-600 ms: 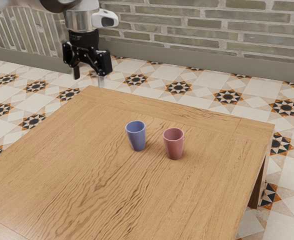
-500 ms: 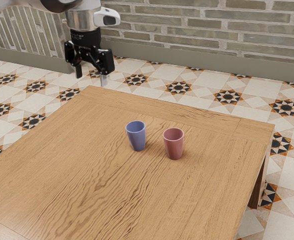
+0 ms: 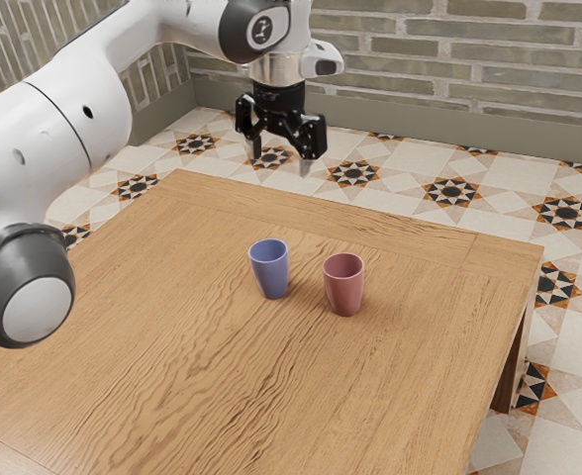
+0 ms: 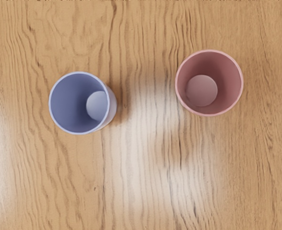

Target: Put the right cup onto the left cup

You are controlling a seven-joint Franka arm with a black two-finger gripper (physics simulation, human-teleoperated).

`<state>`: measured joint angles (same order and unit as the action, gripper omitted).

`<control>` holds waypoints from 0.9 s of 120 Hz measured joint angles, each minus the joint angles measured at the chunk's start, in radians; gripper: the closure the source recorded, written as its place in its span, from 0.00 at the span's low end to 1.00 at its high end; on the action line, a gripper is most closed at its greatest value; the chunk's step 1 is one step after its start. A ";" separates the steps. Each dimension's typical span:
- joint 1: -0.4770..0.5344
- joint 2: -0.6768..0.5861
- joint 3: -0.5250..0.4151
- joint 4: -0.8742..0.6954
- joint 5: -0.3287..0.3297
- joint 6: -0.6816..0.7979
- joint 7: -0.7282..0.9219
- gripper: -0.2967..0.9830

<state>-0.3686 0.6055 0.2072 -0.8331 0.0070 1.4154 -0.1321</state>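
Note:
My gripper (image 3: 280,163) is high above the table's far part in the exterior view, its fingers spread wide with nothing between them. Below it a blue cup (image 3: 270,270) stands upright on the wood. A pink cup (image 3: 344,286) stands upright beside it, a small gap apart, toward the exterior view's right. From above, the wrist view looks into the blue cup (image 4: 78,103) and the pink cup (image 4: 209,83); neither holds anything.
The wooden table (image 3: 202,327) carries both cups. Its far edge runs below my hand, with tiled floor and a brick wall (image 3: 449,69) beyond. My arm (image 3: 63,129) comes in from the exterior view's left.
My hand has moved toward the exterior view's right, from beyond the table's far corner to above its far side, and more of the arm has come into view. Both cups have stayed put.

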 joint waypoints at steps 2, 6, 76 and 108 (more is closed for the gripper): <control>0.001 0.012 -0.002 0.009 0.000 0.001 -0.001 0.23; 0.004 0.031 -0.008 0.029 -0.002 0.002 -0.003 0.23; 0.030 0.277 -0.093 0.145 -0.017 0.088 -0.030 0.23; 0.061 0.402 -0.127 0.274 -0.014 0.140 -0.033 0.23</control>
<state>-0.3075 1.0071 0.0802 -0.5589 -0.0072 1.5558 -0.1654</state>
